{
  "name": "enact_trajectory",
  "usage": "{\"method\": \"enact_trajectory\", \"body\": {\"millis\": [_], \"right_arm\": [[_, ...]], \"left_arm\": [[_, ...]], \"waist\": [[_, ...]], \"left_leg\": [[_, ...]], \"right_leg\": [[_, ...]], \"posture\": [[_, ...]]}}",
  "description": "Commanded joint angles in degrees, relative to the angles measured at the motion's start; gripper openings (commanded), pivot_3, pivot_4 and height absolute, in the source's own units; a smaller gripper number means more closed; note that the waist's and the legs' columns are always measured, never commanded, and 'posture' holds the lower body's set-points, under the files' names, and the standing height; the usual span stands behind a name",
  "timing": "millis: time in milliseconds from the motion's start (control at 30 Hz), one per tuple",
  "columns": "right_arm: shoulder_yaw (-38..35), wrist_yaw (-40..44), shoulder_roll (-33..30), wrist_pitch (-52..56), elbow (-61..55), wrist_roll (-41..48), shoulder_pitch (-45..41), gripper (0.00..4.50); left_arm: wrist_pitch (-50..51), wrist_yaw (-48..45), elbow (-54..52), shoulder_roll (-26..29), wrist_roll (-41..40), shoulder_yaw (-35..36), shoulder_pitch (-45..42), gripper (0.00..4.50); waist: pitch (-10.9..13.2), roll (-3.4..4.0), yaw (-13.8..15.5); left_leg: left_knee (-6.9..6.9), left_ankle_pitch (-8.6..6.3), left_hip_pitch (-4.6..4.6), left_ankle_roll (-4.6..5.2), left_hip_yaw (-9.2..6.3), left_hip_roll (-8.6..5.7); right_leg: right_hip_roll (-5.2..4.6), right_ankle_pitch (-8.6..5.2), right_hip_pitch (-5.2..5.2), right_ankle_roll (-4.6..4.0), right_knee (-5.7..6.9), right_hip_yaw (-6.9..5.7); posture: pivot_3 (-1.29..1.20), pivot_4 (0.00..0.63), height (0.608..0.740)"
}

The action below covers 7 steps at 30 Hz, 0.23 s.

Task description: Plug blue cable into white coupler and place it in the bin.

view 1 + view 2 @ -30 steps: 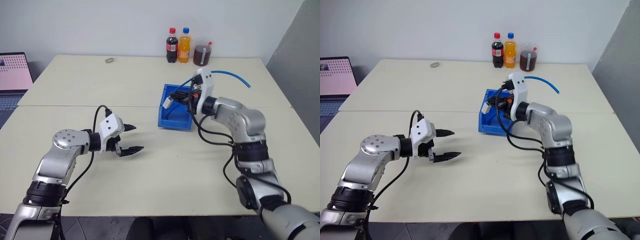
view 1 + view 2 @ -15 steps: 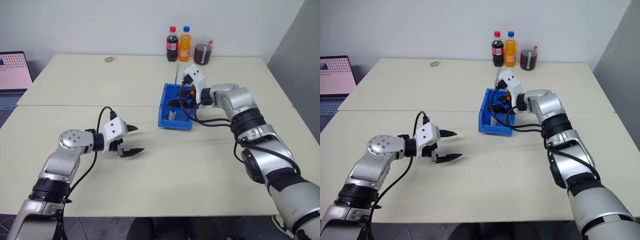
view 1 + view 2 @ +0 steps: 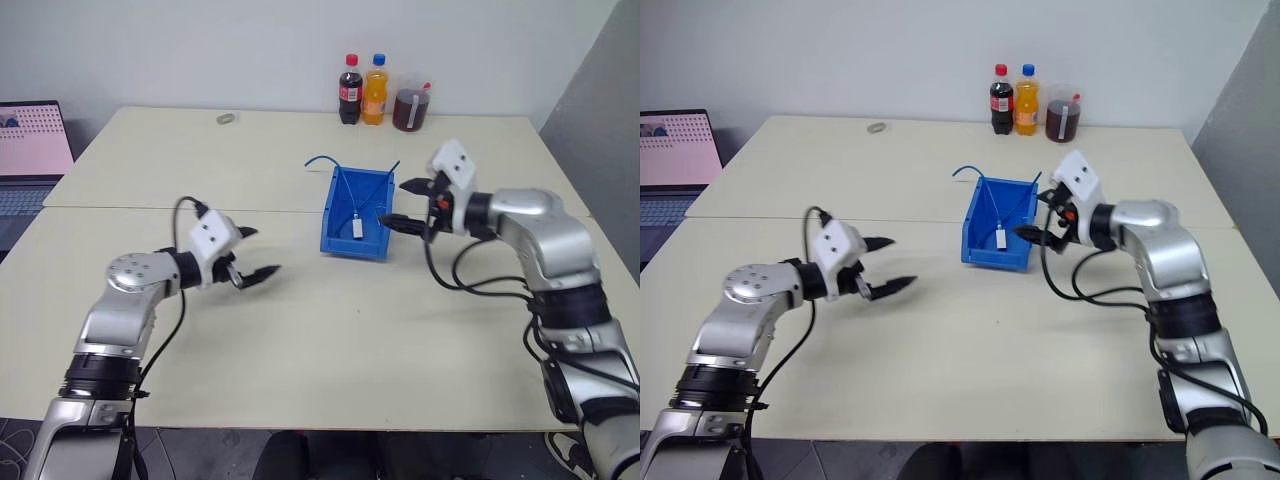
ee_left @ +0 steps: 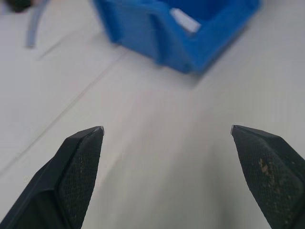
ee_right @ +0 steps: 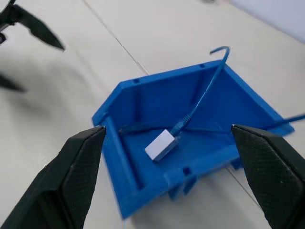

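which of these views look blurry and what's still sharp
Left wrist view: the bin and table are soft, while the left claw fingertips are crisp. Right wrist view: the white coupler and blue cable read clearly. Eye views: mostly sharp, but the moving grippers are blurred.

Bright even light, soft shadows, left wrist view blurred (bin (image 4: 190,43) especially)

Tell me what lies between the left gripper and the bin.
Bare tabletop lies between the left gripper and the bin, as the left eye view shows.
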Motion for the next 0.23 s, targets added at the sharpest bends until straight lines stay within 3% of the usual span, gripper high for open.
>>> {"method": "enact_trajectory", "body": {"millis": [33, 133, 233], "right_arm": [[-10.6, -4.1, 0.9, 2.3, -16.3, 7.3, 11.8, 4.46], [-15.1, -4.9, -0.2, 3.7, -23.3, 10.5, 22.7, 4.46], [-14.8, -4.9, -2.8, 3.3, -24.1, 10.9, 26.2, 4.46]], "left_arm": [[4.6, 7.0, -3.1, -0.2, -2.0, 6.7, 0.7, 4.5], [10.1, 7.7, -7.4, 0.3, -5.4, 9.5, 3.0, 4.5], [13.6, 7.0, -10.4, 0.9, -7.4, 10.0, 4.1, 4.5]], "waist": [[0.0, -0.02, 0.0], [0.0, -0.03, -0.1], [0.0, -0.02, -0.1]], "left_leg": [[0.08, 0.0, -0.01, 0.0, -0.02, -0.01], [0.21, 0.0, 0.02, -0.01, -0.11, -0.06], [0.28, 0.03, 0.13, -0.05, -0.04, -0.1]], "right_leg": [[0.0, 0.0, 0.02, 0.01, 0.08, 0.01], [0.0, 0.02, 0.08, 0.06, 0.23, -0.05], [0.04, 0.09, 0.11, 0.19, 0.31, 0.04]], "posture": [[0.0, 0.15, 0.74], [0.0, 0.15, 0.74], [0.0, 0.15, 0.74]]}}
